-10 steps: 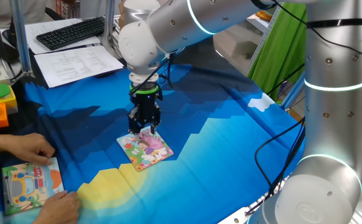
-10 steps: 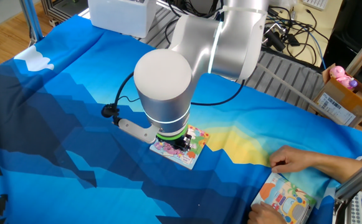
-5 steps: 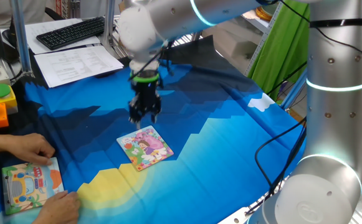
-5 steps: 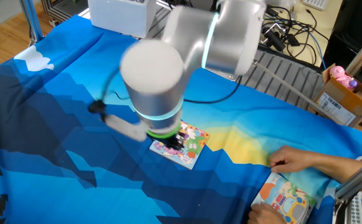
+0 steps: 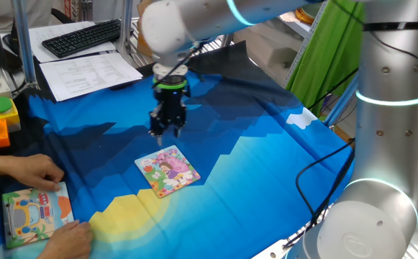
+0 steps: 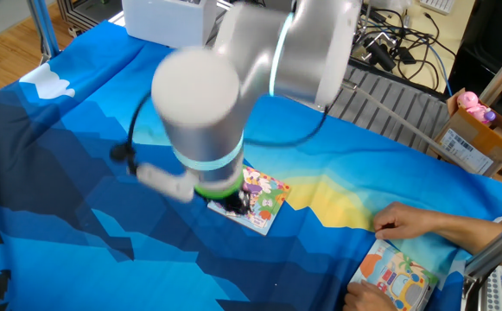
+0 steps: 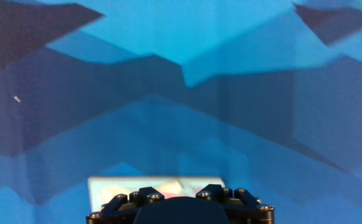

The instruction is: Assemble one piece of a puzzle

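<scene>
Gripper [image 5: 167, 132] has lifted off the puzzle [image 5: 167, 170], now above its far edge; jaws apparently slightly parted, empty.

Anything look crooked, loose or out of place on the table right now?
Nothing stands out. The puzzle lies flat on the blue cloth, turned at an angle to the table edge, with no loose piece visible beside it. The tool hangs above it, clear of the board. A person's hands rest by the board with the yellow-orange car.
</scene>
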`<state>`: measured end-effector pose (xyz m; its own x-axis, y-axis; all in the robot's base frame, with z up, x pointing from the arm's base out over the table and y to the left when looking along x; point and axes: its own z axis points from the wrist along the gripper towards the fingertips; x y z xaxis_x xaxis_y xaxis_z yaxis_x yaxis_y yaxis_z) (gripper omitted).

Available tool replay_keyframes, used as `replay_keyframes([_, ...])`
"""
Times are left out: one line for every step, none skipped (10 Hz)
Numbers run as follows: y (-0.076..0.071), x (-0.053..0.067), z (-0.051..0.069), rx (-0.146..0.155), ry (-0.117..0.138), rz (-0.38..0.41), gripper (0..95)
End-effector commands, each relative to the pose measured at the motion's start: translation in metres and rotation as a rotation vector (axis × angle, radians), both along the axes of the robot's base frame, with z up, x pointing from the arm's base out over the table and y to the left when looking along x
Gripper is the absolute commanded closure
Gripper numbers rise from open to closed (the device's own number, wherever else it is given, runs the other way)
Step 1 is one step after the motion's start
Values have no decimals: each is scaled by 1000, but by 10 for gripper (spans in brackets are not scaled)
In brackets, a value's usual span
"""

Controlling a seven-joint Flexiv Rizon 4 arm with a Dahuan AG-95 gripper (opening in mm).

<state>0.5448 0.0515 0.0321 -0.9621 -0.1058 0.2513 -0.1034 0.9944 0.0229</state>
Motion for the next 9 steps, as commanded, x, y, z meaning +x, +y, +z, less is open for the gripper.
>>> replay_keyframes([2,-2,-3,6,-15,-19,380])
replay_keyframes([3,-1,-6,7,-12,-13,380])
replay_keyframes([6,-2,-8,8,-4,-8,380])
replay_keyframes([8,-4,-10,8,-4,-7,380])
replay_keyframes([12,-8,-13,6,-4,-4,380])
replay_keyframes([13,-10,-14,7,-5,3,380])
replay_keyframes([15,-11,-15,0,-3,26,380])
replay_keyframes([15,-12,-15,-6,-1,37,380])
replay_keyframes([15,-12,-15,-17,4,56,380])
